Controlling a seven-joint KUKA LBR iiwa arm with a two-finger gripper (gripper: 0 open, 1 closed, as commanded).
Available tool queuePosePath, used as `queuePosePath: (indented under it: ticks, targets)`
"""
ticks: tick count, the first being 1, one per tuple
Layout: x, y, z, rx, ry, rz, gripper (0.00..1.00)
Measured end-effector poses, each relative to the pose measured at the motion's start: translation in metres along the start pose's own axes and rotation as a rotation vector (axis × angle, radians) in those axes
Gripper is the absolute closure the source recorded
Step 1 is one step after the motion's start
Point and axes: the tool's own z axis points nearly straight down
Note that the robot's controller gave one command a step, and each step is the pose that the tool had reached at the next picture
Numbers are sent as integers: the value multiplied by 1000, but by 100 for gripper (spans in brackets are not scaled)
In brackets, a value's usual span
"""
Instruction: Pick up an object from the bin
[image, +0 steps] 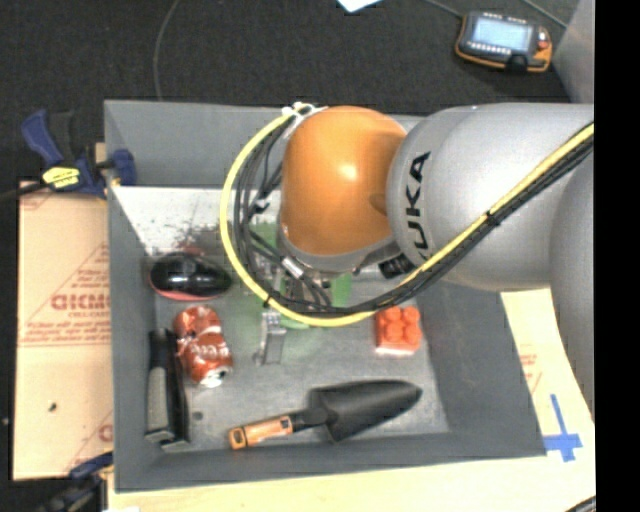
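Note:
My gripper (270, 342) hangs under the arm's orange cover, low over the middle of the bin floor. A crushed red and white can (203, 346) lies just to its left, apart from it. A green thing (341, 290) shows beside the gripper on the right, mostly hidden by the arm. To the right an orange studded block (397, 329) rests on the floor. A black trowel with an orange handle (340, 411) lies in front of the gripper, near the bin's front wall.
A black and red computer mouse (188, 277) lies at the left back. A long black tool (163, 391) rests along the left wall. The arm covers the bin's back right part.

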Motion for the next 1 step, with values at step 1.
queuePosePath:
  ticks: [1]
  targets:
    - [-16, 13, 34, -1, 0, 39, 0]
